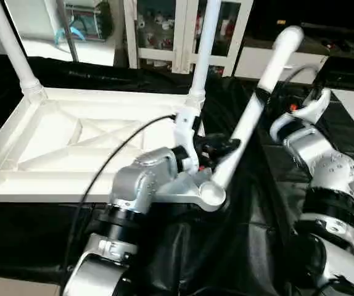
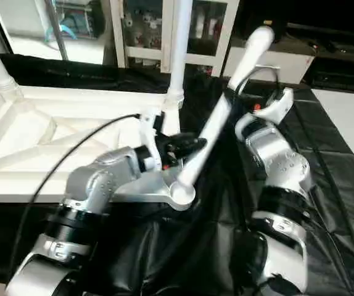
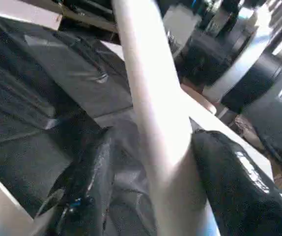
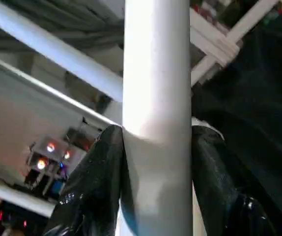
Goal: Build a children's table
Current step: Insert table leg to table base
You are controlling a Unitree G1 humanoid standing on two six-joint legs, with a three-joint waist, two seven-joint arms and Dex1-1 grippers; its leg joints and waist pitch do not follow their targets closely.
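Two legs (image 1: pixel 205 46) upright in tabletop (image 1: pixel 72 142); third leg (image 1: pixel 254 111) slanted across black cloth (image 1: pixel 257 203)

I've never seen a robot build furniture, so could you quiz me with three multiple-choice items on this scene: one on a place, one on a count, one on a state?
1. Where is the tilted leg's lower end?
A. At the tabletop's near right corner socket
B. Flat on the floor
C. In the tabletop's middle

2. How many legs already stand upright in the tabletop?
A. None
B. Two
C. Four

3. What is the right gripper doing?
A. Hanging open, away from everything
B. Gripping a cable
C. Shut on the tilted leg

Answers:
1. A: the tilted leg runs down to the corner socket of the tabletop.
2. B: upright legs rise from the two far corners.
3. C: the right gripper has both fingers pressed against the leg.
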